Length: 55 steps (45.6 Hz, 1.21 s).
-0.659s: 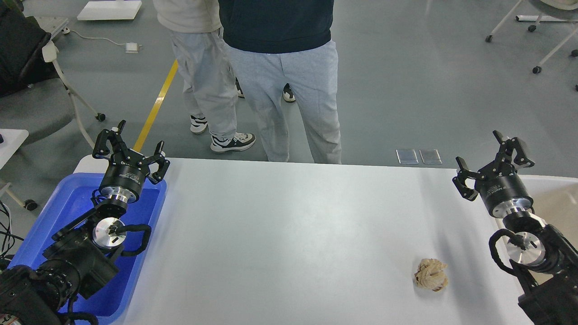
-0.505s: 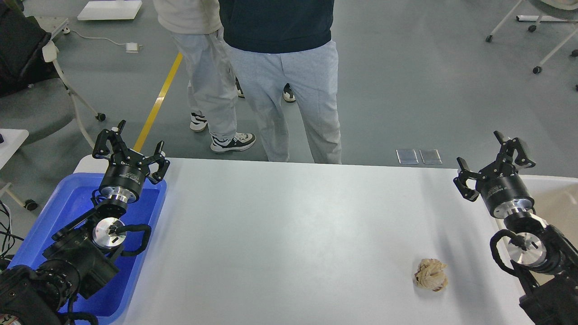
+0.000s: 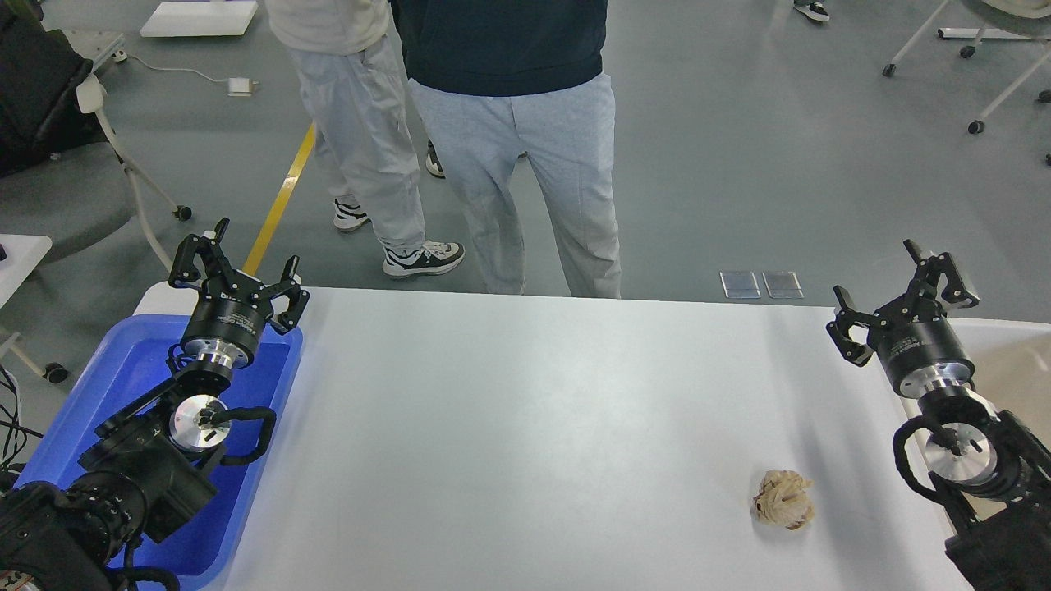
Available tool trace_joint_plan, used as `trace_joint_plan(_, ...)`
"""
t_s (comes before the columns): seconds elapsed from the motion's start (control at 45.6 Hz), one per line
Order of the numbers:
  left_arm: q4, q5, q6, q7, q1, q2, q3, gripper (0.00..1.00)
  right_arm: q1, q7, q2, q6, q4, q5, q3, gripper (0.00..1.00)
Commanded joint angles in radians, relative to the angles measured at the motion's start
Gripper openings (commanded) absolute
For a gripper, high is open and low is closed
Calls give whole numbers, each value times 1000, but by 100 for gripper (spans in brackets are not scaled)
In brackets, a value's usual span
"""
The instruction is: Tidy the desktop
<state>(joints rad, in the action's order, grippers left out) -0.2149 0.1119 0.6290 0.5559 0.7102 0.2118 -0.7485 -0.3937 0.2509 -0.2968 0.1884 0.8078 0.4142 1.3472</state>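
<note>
Large smooth white rectangular desk [image 3: 525, 427] fills frame centre. Crumpled beige paper ball [image 3: 784, 499] lies lower right. Left gripper [image 3: 238, 271] and right gripper [image 3: 903, 283] spread wide, empty. Risk: light ball may skid from closing fingers.

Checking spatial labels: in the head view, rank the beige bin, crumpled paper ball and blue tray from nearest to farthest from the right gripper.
From the right gripper:
1. Beige bin, just beside it, at the right edge.
2. Crumpled paper ball, on the desktop, nearer the robot.
3. Blue tray, far left.
</note>
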Motion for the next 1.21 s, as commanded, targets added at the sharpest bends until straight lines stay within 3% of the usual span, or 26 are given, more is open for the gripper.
trace_joint_plan(0.0,0,0,0,-1,0,0,0,100,-5,-1,-13,2,1,-20,-8,100)
trace_joint_plan(0.22,0,0,0,1,0,0,0,100,-17,2,-18,-14,-6,-23,-2,100)
trace_joint_plan(0.395,0,0,0,-1,0,0,0,100,-11,39,-24,-17,4,-20,3,100)
trace_joint_plan(0.527,-1,0,1,-1,2,0,0,100,-1,28,-48,-23,42,-20,-39,100)
trace_joint_plan(0.702,-1,0,1,-1,2,0,3,100,-23,22,-172,-53,57,-11,-253,100)
trace_joint_plan(0.9,-1,0,3,-2,3,0,3,100,-106,21,-349,-73,186,6,-503,100)
trace_joint_plan(1.185,-1,0,4,-2,3,0,3,100,-280,22,-495,-86,304,244,-905,100)
